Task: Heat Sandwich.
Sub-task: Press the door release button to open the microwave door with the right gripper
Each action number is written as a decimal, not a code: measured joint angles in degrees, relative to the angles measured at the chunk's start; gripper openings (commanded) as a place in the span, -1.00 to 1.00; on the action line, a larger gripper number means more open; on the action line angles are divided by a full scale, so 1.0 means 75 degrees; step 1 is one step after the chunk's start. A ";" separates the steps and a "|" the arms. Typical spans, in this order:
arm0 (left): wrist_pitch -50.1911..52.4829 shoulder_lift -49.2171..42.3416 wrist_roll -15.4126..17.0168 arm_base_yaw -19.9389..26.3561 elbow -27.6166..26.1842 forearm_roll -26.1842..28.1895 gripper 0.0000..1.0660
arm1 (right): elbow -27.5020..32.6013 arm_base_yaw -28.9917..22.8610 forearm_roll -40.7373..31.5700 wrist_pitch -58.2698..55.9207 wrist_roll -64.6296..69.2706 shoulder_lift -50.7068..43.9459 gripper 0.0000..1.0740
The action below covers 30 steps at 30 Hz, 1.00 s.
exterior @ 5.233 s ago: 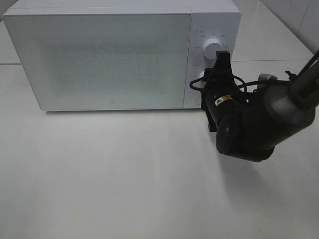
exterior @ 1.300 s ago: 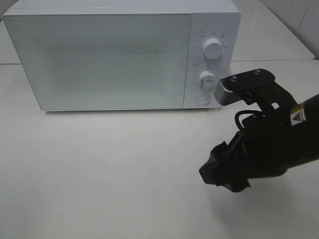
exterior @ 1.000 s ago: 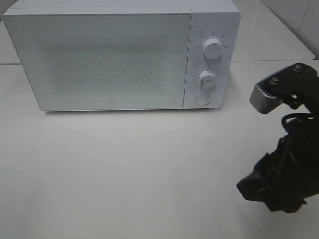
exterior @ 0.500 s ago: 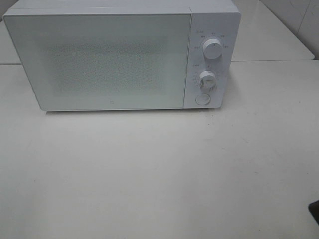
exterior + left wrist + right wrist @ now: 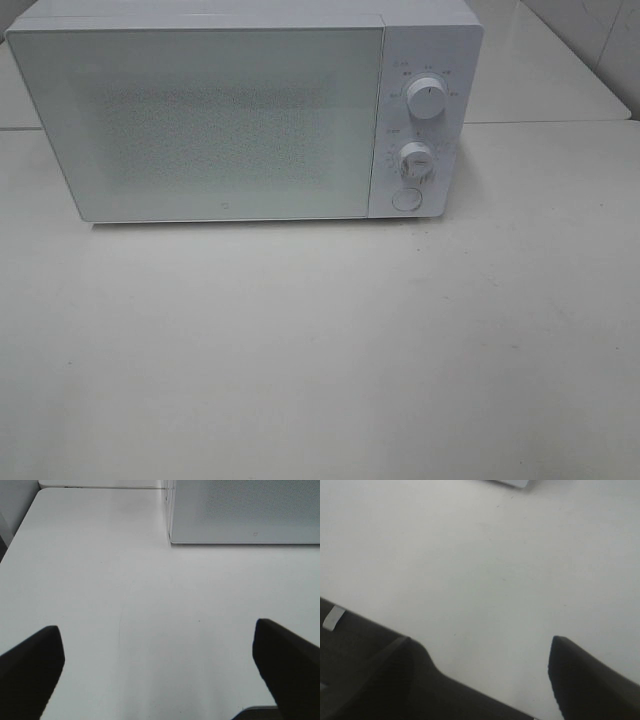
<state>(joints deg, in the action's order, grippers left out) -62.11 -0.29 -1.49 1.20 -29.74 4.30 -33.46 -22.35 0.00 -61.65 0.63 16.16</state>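
Right arm has left the overhead view; earlier it was backing off the microwave's (image 5: pixel 220 120) lower dial (image 5: pixel 416 160). Right gripper (image 5: pixel 481 640) and left gripper (image 5: pixel 156 627) both spread, holding nothing. Door closed; sandwich unseen, presumably inside. Timer likely set.

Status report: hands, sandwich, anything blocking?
Left hand open, empty, over table. Right hand open, empty. Sandwich not in view; microwave door shut. No obstruction seen.

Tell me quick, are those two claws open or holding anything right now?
Left gripper: open, holding nothing.
Right gripper: open, holding nothing.
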 measured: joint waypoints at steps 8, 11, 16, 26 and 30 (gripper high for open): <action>0.0000 0.0000 -0.0008 0.0000 0.0000 0.0000 0.83 | 0.0313 0.1207 0.0000 0.0191 0.0160 -0.1131 0.37; 0.0000 0.0000 -0.0008 0.0000 0.0000 0.0000 0.83 | 0.0558 0.1757 0.0000 0.0351 0.0176 -0.1658 0.37; 0.0000 0.0000 -0.0008 0.0000 0.0000 0.0000 0.83 | 0.0642 0.2338 0.0000 0.0512 0.0191 -0.2139 0.37; 0.0000 0.0000 -0.0008 0.0000 0.0000 0.0000 0.83 | 0.0657 0.2483 0.0000 0.0565 0.0199 -0.2185 0.37; 0.0000 0.0000 -0.0008 0.0000 0.0000 0.0000 0.83 | 0.0657 0.2483 0.0000 0.0565 0.0199 -0.2185 0.37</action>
<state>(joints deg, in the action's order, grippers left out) -62.11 -0.29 -1.55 1.20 -29.74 4.30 -28.53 -3.72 0.00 -57.41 2.12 -0.23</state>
